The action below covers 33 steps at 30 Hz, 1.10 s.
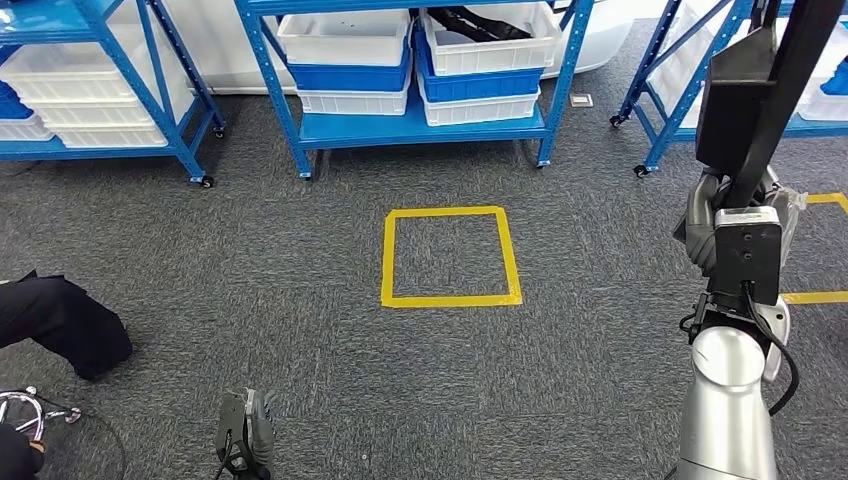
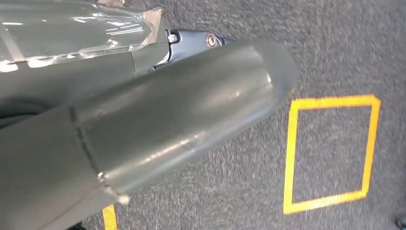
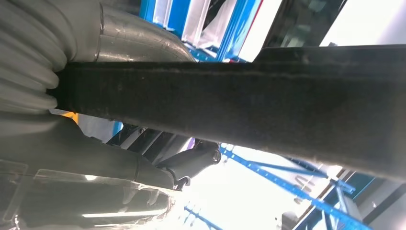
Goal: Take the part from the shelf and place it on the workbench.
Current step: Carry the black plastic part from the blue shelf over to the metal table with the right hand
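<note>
A long black part [image 1: 745, 95], a flat plate on a slim bar, rises from my right hand [image 1: 735, 220] toward the top right of the head view. My right hand grips it, raised at the right of the scene. In the right wrist view the part's dark bar [image 3: 239, 103] runs straight across, right in front of the hand [image 3: 86, 163]. Low down at the left, my left hand [image 1: 245, 435] hangs over the carpet and holds nothing. Its thick grey thumb [image 2: 182, 120] looms large in the left wrist view.
A blue shelf [image 1: 420, 130] with white and blue bins stands straight ahead, with more blue racks at the far left [image 1: 120, 150] and right [image 1: 680, 100]. A yellow tape square [image 1: 450, 298] marks the grey carpet. A person's dark-clothed limb [image 1: 60, 325] and cables [image 1: 30, 410] lie at the left edge.
</note>
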Tool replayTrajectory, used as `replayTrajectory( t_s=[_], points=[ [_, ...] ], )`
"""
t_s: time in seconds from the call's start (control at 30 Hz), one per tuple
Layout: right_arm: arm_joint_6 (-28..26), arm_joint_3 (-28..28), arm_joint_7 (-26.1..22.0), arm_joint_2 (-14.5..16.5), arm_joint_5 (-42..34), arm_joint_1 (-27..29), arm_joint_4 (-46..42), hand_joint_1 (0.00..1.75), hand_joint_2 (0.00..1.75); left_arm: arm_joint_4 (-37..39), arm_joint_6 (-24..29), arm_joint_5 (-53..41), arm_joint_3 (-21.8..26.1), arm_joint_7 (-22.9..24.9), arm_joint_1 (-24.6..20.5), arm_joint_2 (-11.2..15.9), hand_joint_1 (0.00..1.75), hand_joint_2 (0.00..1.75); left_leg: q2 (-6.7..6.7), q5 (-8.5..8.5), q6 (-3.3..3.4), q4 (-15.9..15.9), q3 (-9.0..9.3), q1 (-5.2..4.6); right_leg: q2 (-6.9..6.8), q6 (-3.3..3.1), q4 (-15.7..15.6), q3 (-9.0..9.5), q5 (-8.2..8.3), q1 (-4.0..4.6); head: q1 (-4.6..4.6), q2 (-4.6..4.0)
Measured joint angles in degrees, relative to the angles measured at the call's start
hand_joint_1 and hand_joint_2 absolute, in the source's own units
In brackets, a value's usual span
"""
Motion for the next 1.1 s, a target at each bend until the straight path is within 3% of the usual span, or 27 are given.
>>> replayTrajectory(
  t_s=[0.07,0.1,0.13,0.17,0.2,0.23,0.3,0.37,0.4,0.43,0.5,0.57,0.63,0.67,0.7,0.73,0.8,0.87,0.9,0.93,1.0,1.03,1.1],
  points=[
    [-0.01,-0.03,-0.07,0.02,0.0,-0.12,0.38,1.75,1.75,0.01,0.03,0.03,0.0,-0.04,0.05,0.02,0.0,0.0,-1.05,-4.37,-0.32,7.8,-3.31,0.07,0.83,-0.52,0.01,-0.48,0.33,0.15,-0.05,0.0],
    [-0.01,-0.04,-0.09,0.02,0.0,-0.14,0.57,1.75,1.75,0.01,0.04,0.07,0.0,-0.04,0.11,0.02,0.0,0.0,-1.17,-5.82,-0.3,11.31,-4.84,0.06,1.29,-0.74,0.01,-0.7,0.49,0.27,-0.03,0.0],
    [-0.01,-0.04,-0.09,0.03,0.0,-0.14,0.75,1.75,1.75,0.02,0.06,0.11,0.0,-0.04,0.18,0.02,0.0,0.0,-1.28,-6.24,-0.16,13.14,-5.55,0.04,1.8,-0.89,0.02,-0.87,0.62,0.37,-0.01,0.0],
    [-0.01,-0.04,-0.09,0.08,0.0,-0.15,0.92,1.75,1.75,0.03,0.09,0.19,0.0,-0.04,0.23,0.02,0.0,0.0,-1.43,-5.52,0.11,12.7,-5.12,0.02,2.36,-0.99,0.02,-0.96,0.72,0.49,-0.07,0.0],
    [-0.01,-0.04,-0.09,0.15,0.01,-0.17,1.07,1.75,1.75,0.04,0.11,0.3,0.0,-0.05,0.26,0.01,0.0,0.0,-1.68,-3.94,0.53,10.11,-3.59,0.0,2.94,-1.02,0.02,-0.99,0.83,0.6,-0.13,0.0],
    [-0.01,-0.04,-0.09,0.24,0.02,-0.23,1.16,1.75,1.75,0.04,0.16,0.43,0.01,-0.06,0.26,0.02,0.0,0.0,-2.55,-1.92,1.19,5.9,-1.21,-0.06,3.52,-0.99,0.01,-0.99,0.92,0.62,-0.21,0.0],
    [-0.03,-0.03,-0.08,0.53,0.04,-0.57,1.37,1.75,1.75,0.03,0.32,0.68,0.01,-0.09,0.26,0.36,0.0,0.0,-5.45,0.56,2.79,-1.47,2.82,-0.26,4.53,-0.67,-0.05,-1.11,1.2,0.47,-0.02,0.0],
    [-0.08,-0.03,-0.04,0.81,-0.09,-0.89,1.67,1.75,1.75,0.02,0.45,0.93,-0.01,-0.18,0.28,0.66,0.0,0.0,-6.79,1.02,3.77,-4.04,4.13,-0.72,5.56,0.06,-0.33,-1.4,1.68,0.01,-0.13,0.0],
    [-0.14,-0.03,-0.02,0.88,-0.25,-0.95,1.81,1.75,1.75,0.02,0.46,1.09,-0.01,-0.25,0.28,0.59,0.0,0.0,-6.09,1.35,3.9,-4.47,4.22,-0.95,6.21,0.54,-0.66,-1.54,2.0,-0.06,-0.29,0.0],
    [-0.28,-0.07,-0.01,0.91,-0.44,-0.9,1.92,1.75,1.75,0.02,0.48,1.24,-0.01,-0.33,0.26,0.59,0.0,0.0,-5.3,1.81,3.85,-5.21,4.5,-0.8,6.44,0.9,-0.82,-1.78,2.24,-0.05,-0.46,0.0],
    [-1.21,-0.22,-0.16,0.75,-0.61,-0.91,1.99,1.75,1.75,0.02,0.46,1.57,-0.02,-0.54,0.29,0.5,0.0,0.0,-3.69,2.8,3.55,-6.81,4.94,-0.36,4.72,1.02,1.12,-3.28,1.17,0.49,-0.21,0.0],
    [-2.57,-0.34,-0.37,0.57,-0.32,-0.72,2.03,1.75,1.75,0.03,0.43,1.86,-0.02,-0.7,0.62,0.46,0.0,0.0,-2.05,3.23,3.26,-7.41,4.96,-0.17,1.91,0.71,7.9,-6.65,-2.05,0.82,0.25,0.0],
    [-3.38,-0.5,-0.42,0.5,0.02,0.02,2.04,1.75,1.75,0.05,0.45,2.05,-0.01,-0.77,1.03,0.51,0.0,0.0,-0.32,3.25,3.21,-7.24,4.65,-0.16,0.89,1.06,14.68,-9.64,-4.49,0.68,0.59,0.0],
    [-3.58,-0.66,-0.41,0.45,0.13,0.42,2.04,1.75,1.75,0.06,0.46,2.13,-0.01,-0.79,1.13,0.52,0.0,0.0,0.5,3.22,3.16,-7.07,4.45,-0.14,0.64,1.53,15.42,-9.79,-4.56,0.5,0.65,0.0],
    [-3.66,-0.82,-0.4,0.39,0.19,0.68,2.04,1.75,1.75,0.07,0.48,2.19,-0.01,-0.8,1.18,0.52,0.0,0.0,1.25,3.14,3.04,-6.79,4.24,-0.08,0.29,2.16,13.55,-8.63,-3.74,0.29,0.73,0.0],
    [-3.7,-0.95,-0.4,0.36,0.22,0.8,2.03,1.75,1.75,0.07,0.48,2.22,-0.02,-0.8,1.19,0.5,0.0,0.0,1.95,2.98,2.81,-6.43,4.06,0.01,-0.42,2.81,9.64,-6.36,-2.38,0.07,0.74,0.0],
    [-3.82,-1.04,-0.42,0.37,0.25,0.86,1.98,1.75,1.75,0.05,0.48,2.25,-0.04,-0.83,1.15,0.52,0.0,0.0,3.18,2.44,2.01,-5.54,3.76,-0.12,-2.81,3.26,1.86,-2.0,-0.07,-0.02,0.83,0.0],
    [-4.21,-1.23,-0.54,0.4,-0.09,1.2,1.84,1.75,1.75,0.04,0.49,2.37,-0.04,-0.88,1.13,0.58,0.0,0.0,4.2,2.07,1.19,-5.0,3.65,-0.35,-3.61,2.31,-0.6,-0.71,0.65,0.2,0.87,0.0],
    [-4.45,-1.46,-0.62,0.42,-0.37,1.56,1.69,1.75,1.75,0.04,0.52,2.46,-0.05,-0.91,1.14,0.58,0.0,0.0,4.69,2.05,0.91,-4.9,3.66,-0.3,-2.99,1.79,-0.46,-0.87,0.82,0.3,0.85,0.0],
    [-4.82,-1.84,-0.71,0.43,-0.56,2.15,1.38,1.75,1.75,0.04,0.59,2.57,-0.09,-0.92,1.14,0.56,0.0,0.0,4.87,1.97,0.58,-4.83,3.6,-0.17,-2.32,1.25,-0.33,-1.09,0.94,0.19,0.82,0.0],
    [-5.94,-2.8,-0.81,0.46,0.03,3.51,0.4,1.75,1.75,0.04,0.85,2.91,-0.19,-0.98,1.18,0.59,0.0,0.0,3.08,0.4,-0.05,-3.2,3.0,0.22,-1.26,0.53,-0.35,-1.38,1.3,-0.1,0.73,0.0],
    [-6.71,-3.29,-0.85,0.5,0.88,4.13,-0.13,1.75,1.75,0.04,1.0,3.15,-0.23,-1.03,1.28,0.62,0.0,0.0,1.5,-1.41,-0.32,-0.79,2.02,0.39,-0.71,0.21,-0.39,-1.5,1.48,-0.26,0.68,0.0],
    [-8.72,-4.25,-0.86,0.67,3.92,5.23,-1.15,1.75,1.75,0.05,1.34,3.73,-0.24,-1.18,1.69,0.72,0.0,0.0,-0.87,-5.94,-0.49,7.18,-1.27,0.48,0.49,-0.25,-0.37,-1.87,1.72,-0.13,0.6,0.0]
  ],
)
